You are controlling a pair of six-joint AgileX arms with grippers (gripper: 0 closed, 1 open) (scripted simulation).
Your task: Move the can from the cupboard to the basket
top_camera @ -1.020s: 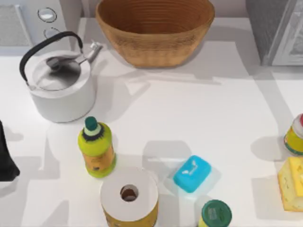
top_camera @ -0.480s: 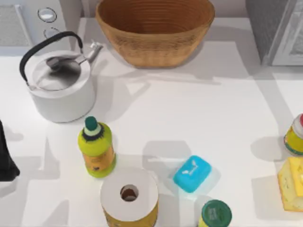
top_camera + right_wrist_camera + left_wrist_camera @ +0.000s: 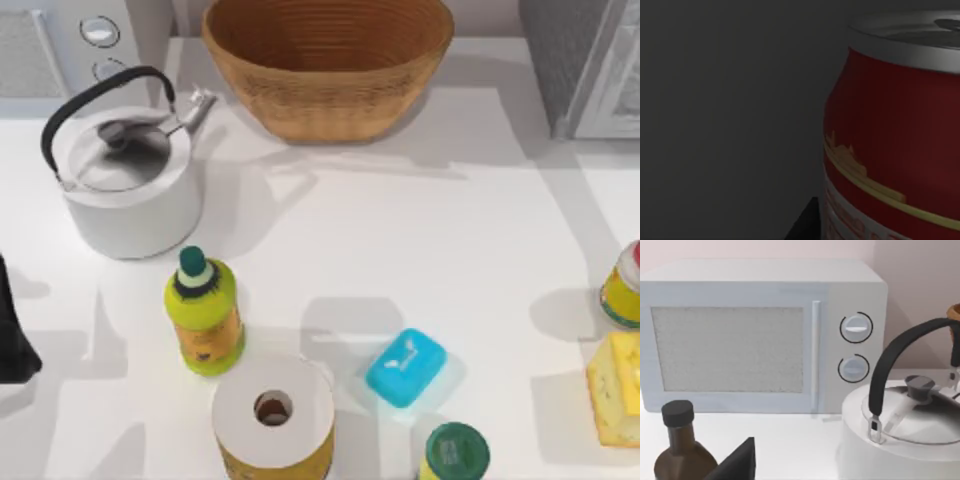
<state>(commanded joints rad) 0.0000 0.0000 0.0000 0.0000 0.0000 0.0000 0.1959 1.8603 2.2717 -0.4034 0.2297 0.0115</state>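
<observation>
Can [image 3: 895, 135] up close in the right wrist view, red with a silver top, upright in a dim grey enclosure; the right gripper's dark fingertip [image 3: 807, 222] sits just beside it, and I cannot tell whether that gripper is released or clenched. White table [image 3: 420, 250] from above: wicker basket [image 3: 328, 62] at the back, grey cupboard [image 3: 580, 60] in the back right corner, microwave [image 3: 760, 335] back left behind the kettle [image 3: 125, 180]. Left arm parked at the table's left edge, grip state impossible to tell. Pale pink wall [image 3: 915, 290] behind.
</observation>
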